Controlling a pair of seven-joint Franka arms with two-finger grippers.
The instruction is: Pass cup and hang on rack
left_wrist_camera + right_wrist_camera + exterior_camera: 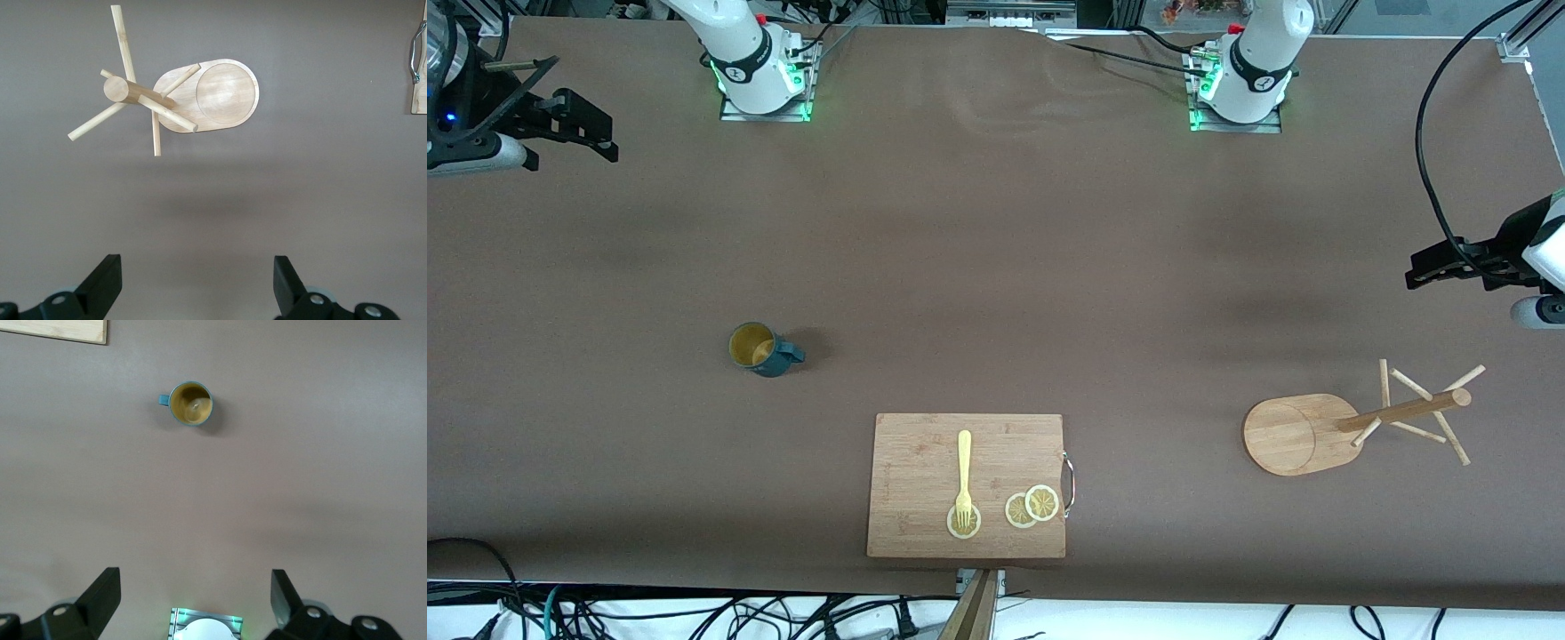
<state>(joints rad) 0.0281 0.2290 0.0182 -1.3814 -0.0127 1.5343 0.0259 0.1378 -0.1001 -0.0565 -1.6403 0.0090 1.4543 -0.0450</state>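
Note:
The cup (760, 348) is a small dark teal mug with an ochre inside. It stands upright on the brown table toward the right arm's end, and the right wrist view also shows the cup (191, 403), handle sticking out sideways. The rack (1303, 434) is a light wooden mug tree with thin angled pegs, standing toward the left arm's end. From above, the rack (227, 93) shows its rounded base and pole. My right gripper (591, 124) (195, 590) hangs open and empty over bare table. My left gripper (1416, 271) (198, 273) is likewise open and empty, up over bare table beside the rack.
A rectangular wooden cutting board (925, 453) lies near the front edge of the table, between cup and rack. On it are a yellow fork (964, 471) and lemon slices (1032, 507). The arm bases (760, 71) (1240, 84) stand along the table's back edge.

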